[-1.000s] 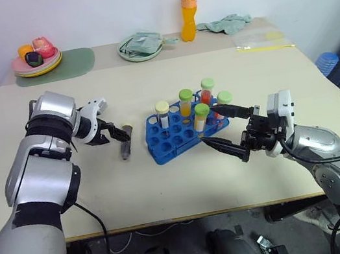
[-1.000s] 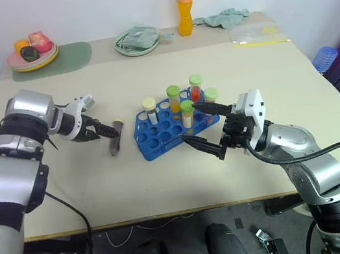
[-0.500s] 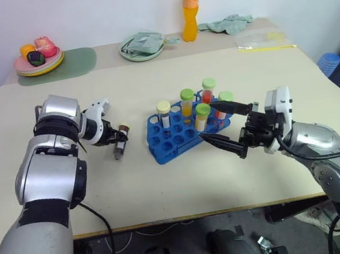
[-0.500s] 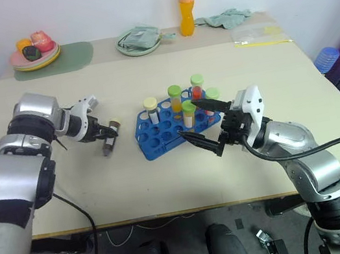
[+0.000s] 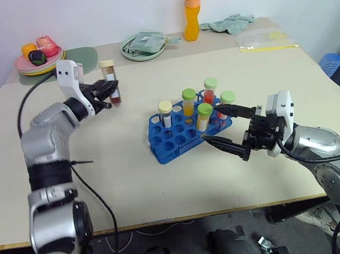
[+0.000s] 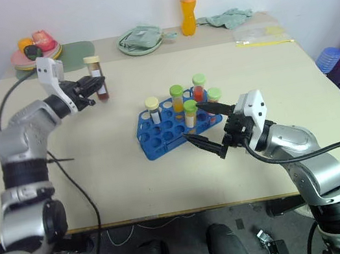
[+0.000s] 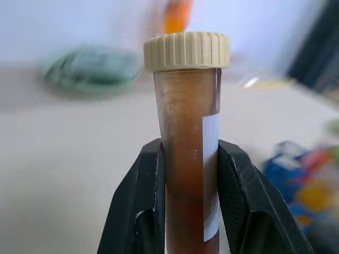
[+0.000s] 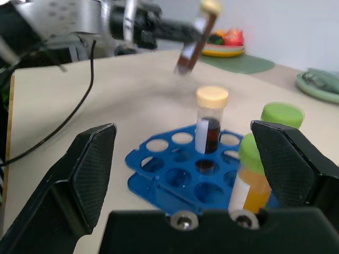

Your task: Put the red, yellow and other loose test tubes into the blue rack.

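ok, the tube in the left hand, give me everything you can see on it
The tube is clear plastic with a ribbed cream screw cap, filled nearly to the cap with dark brown liquid, and a white label strip runs down one side. It stands about upright, cap up, lifted off the table. The left hand is shut on it, its black fingers clamping the lower body from both sides. Nothing else touches it. It is to the robot's left of the blue rack, on the far side.

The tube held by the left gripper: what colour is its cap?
Cream; the test tube holds brown liquid. Clearest in the left wrist view.
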Robot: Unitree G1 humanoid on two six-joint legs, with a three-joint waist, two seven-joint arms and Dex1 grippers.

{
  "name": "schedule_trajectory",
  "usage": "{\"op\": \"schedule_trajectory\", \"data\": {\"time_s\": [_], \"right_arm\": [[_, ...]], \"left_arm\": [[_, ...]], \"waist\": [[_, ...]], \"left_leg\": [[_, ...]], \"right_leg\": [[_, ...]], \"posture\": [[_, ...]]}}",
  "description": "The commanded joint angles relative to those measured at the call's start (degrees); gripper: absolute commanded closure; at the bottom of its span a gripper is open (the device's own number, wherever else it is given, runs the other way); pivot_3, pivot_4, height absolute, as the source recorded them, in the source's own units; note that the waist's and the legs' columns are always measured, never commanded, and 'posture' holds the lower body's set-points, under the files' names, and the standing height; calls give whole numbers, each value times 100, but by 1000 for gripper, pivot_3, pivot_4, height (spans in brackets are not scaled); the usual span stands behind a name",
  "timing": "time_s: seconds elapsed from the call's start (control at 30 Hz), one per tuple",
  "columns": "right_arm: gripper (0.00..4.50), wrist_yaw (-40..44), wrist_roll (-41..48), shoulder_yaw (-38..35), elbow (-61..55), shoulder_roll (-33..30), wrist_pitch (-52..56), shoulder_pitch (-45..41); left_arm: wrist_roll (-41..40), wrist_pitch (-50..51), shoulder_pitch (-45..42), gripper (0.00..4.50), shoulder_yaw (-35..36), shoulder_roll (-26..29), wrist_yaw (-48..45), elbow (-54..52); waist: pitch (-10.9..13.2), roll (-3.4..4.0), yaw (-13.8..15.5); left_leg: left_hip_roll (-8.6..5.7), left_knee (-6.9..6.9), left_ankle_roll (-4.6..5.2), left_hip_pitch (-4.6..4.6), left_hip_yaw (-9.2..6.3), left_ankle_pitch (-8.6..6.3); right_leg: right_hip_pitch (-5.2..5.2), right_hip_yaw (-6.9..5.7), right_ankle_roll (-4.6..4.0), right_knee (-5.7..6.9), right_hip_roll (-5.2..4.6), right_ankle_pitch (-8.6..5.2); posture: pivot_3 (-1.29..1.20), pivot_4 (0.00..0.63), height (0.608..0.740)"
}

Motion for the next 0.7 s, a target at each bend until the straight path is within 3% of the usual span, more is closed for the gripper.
{"op": "schedule_trajectory", "data": {"time_s": [0.03, 0.2, 0.33, 0.7], "right_arm": [[0, 152, 90, -333, -148, -178, -91, 128], [0, 264, 140, -518, -198, -314, -76, 320], [0, 218, 115, -514, -221, -276, -62, 317], [0, 5, 140, -794, -482, -361, 66, 574]], "left_arm": [[-751, -131, 604, 3711, 354, -48, -173, -1341], [-614, -1357, 1537, 3711, -223, -513, -418, -2181], [232, -2769, 1742, 3711, -999, -659, -701, -1774], [1504, -4767, 1834, 3711, -1974, -1149, -131, -311]], "waist": [[-1, -1, -6], [-1, -1, 7], [0, -2, -5], [-1, -1, -15]], "left_leg": [[0, 2, 0, 0, 0, 0], [0, 0, 1, 33, -4, 0], [-3, 1, 1, 61, -5, -1], [-1, 1, 8, 64, -9, -4]], "right_leg": [[0, 1, 2, 0, 1, 1], [37, 0, 1, -6, 7, 0], [70, 1, -20, -19, 10, -12], [72, 2, -16, -17, 15, -10]], "posture": [[0, 150, 740], [0, 150, 740], [0, 150, 740], [0, 150, 740]]}}
